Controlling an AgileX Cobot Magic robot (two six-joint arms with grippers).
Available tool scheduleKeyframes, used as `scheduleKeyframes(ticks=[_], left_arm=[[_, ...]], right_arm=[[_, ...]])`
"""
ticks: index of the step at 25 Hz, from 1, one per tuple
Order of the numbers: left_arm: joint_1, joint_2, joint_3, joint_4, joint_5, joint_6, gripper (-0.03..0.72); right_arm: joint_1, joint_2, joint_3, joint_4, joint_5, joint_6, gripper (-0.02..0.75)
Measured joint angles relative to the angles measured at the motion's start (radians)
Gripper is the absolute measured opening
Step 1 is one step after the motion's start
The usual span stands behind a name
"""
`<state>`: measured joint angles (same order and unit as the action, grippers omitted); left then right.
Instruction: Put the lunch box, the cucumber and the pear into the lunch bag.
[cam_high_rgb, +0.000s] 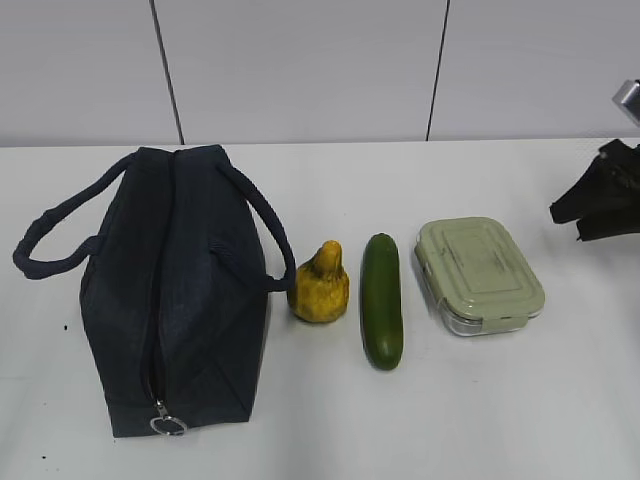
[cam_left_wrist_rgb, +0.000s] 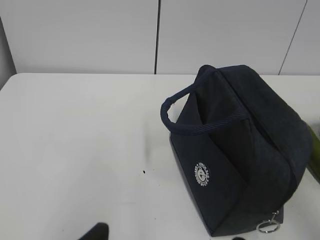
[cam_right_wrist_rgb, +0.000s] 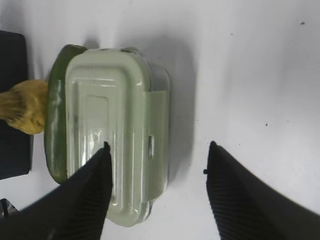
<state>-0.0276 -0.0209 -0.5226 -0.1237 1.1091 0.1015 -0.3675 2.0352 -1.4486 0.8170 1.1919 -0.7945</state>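
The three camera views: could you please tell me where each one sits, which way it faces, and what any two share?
Exterior view: raised in front of the table, looking down at a slant at the lunch bag, pear, cucumber and lunch box; the right end effector shows at the right edge.
Left wrist view: looks across the table at the bag; only a dark tip shows at the bottom.
Right wrist view: looks down on the lunch box; both fingers show, open.
Shared: the exterior and right wrist views both show the box, cucumber and pear.
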Motion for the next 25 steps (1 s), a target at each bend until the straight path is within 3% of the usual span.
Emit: scheduleKeyframes(ticks=[8, 13, 20, 25], left_arm=[[0.000, 0.000, 0.000, 0.000, -0.001, 0.000, 0.435], [0.000, 0.000, 0.000, 0.000, -0.001, 0.000, 0.435], [0.000, 0.000, 0.000, 0.000, -0.001, 0.000, 0.435], [0.000, 0.000, 0.000, 0.000, -0.001, 0.000, 0.435]], right_arm=[[0.019, 0.023, 0.004, -0.004, 0.000, 0.000, 0.466], [0.100, 0.024, 0.004, -0.064, 0.000, 0.016, 0.468], [0.170, 0.073, 0.004, -0.109, 0.000, 0.018, 0.599], [0.170, 0.088, -0.002, -0.124, 0.000, 0.011, 0.591]])
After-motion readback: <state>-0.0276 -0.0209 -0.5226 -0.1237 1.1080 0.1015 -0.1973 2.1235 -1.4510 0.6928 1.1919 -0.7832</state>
